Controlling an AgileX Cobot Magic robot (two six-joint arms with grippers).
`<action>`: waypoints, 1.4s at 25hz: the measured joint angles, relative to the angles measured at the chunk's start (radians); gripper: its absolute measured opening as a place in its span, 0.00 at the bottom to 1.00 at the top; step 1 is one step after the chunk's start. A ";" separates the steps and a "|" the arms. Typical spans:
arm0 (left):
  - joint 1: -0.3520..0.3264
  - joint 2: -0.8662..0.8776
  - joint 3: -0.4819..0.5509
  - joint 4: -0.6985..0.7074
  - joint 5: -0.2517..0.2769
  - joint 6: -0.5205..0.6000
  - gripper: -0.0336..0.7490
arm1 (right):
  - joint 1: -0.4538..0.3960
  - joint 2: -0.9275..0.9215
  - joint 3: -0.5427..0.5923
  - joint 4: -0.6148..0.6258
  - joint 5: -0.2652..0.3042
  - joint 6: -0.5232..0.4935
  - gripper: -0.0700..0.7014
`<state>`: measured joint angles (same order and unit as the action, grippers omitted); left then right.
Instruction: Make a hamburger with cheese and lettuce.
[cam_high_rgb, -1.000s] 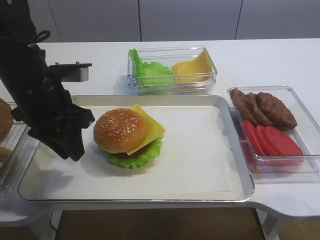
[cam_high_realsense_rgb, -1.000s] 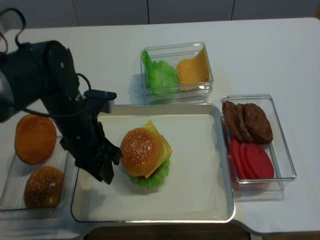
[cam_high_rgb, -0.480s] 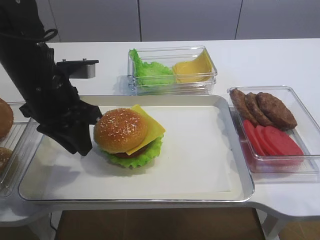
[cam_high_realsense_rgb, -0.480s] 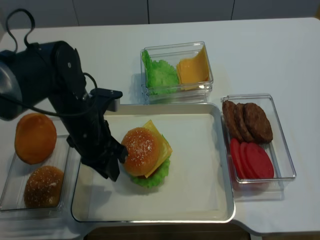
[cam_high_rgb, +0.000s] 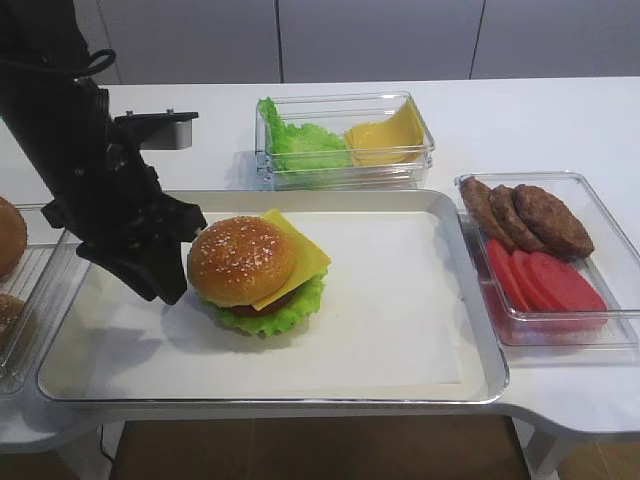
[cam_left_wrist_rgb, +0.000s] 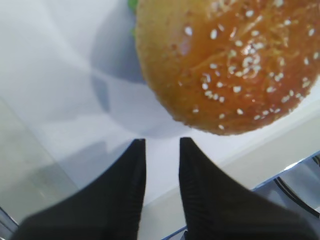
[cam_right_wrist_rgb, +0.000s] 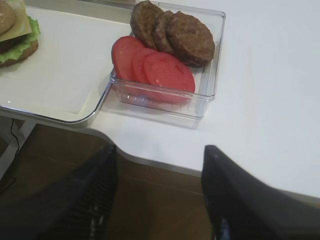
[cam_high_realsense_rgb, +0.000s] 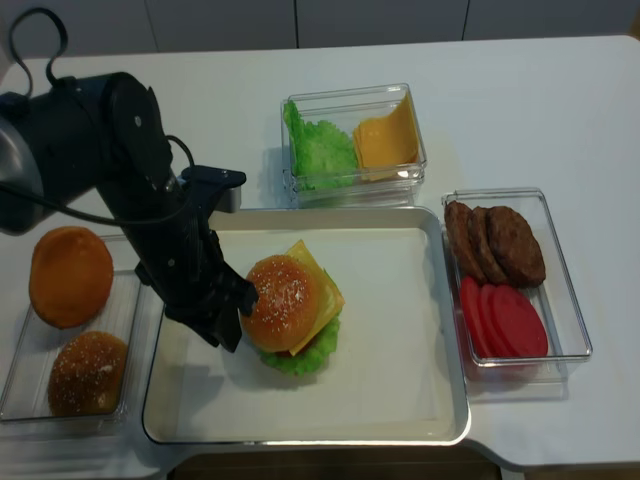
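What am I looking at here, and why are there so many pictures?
It is a two-armed robot building a burger. Two cameras look down from above; one rides on each wrist. The black left hand sits beside the finished hamburger on the tray, fingers nearly together, holding nothing. The right hand waits open off the table edge, near a box of patties and tomato slices. Another box holds lettuce and cheese; buns sit far left.

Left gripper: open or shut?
Shut, nearly: left gripper fingers stand a sliver apart, holding nothing, beside the hamburger.
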<state>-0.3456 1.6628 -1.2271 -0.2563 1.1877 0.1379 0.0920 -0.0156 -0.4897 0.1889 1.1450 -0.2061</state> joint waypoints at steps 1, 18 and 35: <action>0.000 0.000 0.000 0.000 0.000 0.000 0.27 | 0.000 0.000 0.000 0.000 0.000 0.000 0.64; 0.000 0.000 0.000 -0.036 -0.023 0.006 0.27 | 0.000 0.000 0.000 0.000 0.000 0.004 0.64; 0.000 0.000 0.000 0.002 0.020 0.012 0.27 | 0.000 0.000 0.000 -0.002 0.000 0.004 0.64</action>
<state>-0.3456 1.6628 -1.2271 -0.2539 1.2079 0.1496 0.0920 -0.0156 -0.4897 0.1870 1.1450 -0.2017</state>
